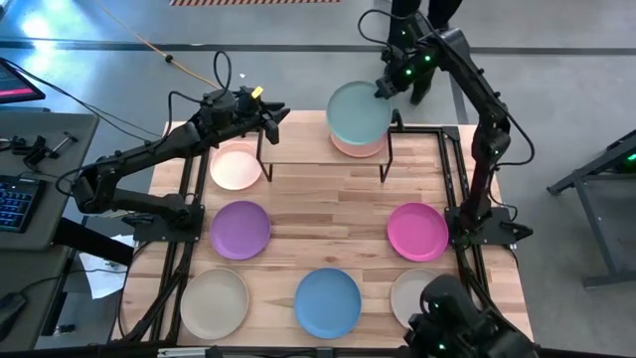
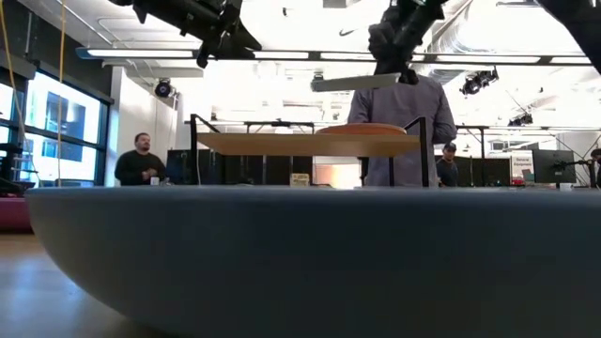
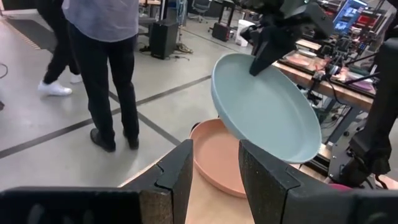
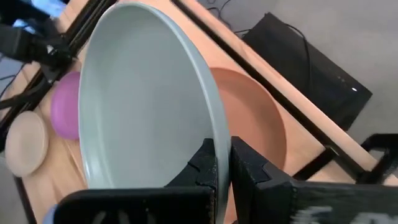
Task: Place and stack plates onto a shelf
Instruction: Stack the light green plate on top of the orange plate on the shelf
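Big wooden worktop [image 1: 328,234] under everything, slatted light wood with black rails down both sides. Scattered across it: purple plate [image 1: 240,229], magenta plate [image 1: 417,231], blue plate [image 1: 328,301] at the near edge, beige plate [image 1: 214,302] in the near-left corner, second beige plate [image 1: 412,295] near-right and partly hidden by a black object at the near-right corner, plus a pale pink plate [image 1: 237,165] lying just left of the shelf.

Shelf [image 1: 298,151] parked at the far edge of the worktop, light wood top on thin black legs. Other pale pink plate [image 3: 217,155] already flat on its right half.

Teal plate [image 1: 360,112] up in the air right over that pink one, tilted, not touching it yet from the look of the low view. Right gripper [image 4: 222,163] clamped on the teal plate's rim, fingers pinched tight either side of the edge, arm reaching in from the far-right side.

Left gripper [image 1: 268,114] hovering above the shelf's left end, empty, fingers [image 3: 176,174] spread apart with a clear gap between them.

Person [image 3: 99,68] in dark trousers standing on the floor beyond the worktop.
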Action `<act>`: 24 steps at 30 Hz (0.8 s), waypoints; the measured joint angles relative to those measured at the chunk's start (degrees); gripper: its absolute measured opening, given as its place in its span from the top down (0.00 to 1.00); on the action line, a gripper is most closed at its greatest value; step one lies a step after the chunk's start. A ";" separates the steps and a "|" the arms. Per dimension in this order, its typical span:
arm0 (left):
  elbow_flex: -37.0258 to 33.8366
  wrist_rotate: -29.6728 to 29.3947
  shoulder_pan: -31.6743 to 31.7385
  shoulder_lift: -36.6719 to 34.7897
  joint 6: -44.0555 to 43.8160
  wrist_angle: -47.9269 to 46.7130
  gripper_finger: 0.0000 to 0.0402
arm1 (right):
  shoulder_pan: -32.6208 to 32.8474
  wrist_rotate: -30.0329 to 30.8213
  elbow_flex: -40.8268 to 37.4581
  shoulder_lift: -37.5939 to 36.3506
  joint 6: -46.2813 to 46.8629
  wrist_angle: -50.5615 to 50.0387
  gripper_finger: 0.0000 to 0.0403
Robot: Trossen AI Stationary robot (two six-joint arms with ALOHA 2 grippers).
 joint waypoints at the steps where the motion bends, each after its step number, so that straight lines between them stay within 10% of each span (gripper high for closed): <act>1: 0.00 -0.01 0.00 0.00 -0.01 -0.15 0.70 | -0.04 -0.99 0.00 0.34 -1.01 -0.01 1.00; 24: 0.00 -0.04 0.00 0.00 -0.01 -0.50 0.70 | -0.27 -0.71 0.00 7.33 -15.27 -2.60 1.00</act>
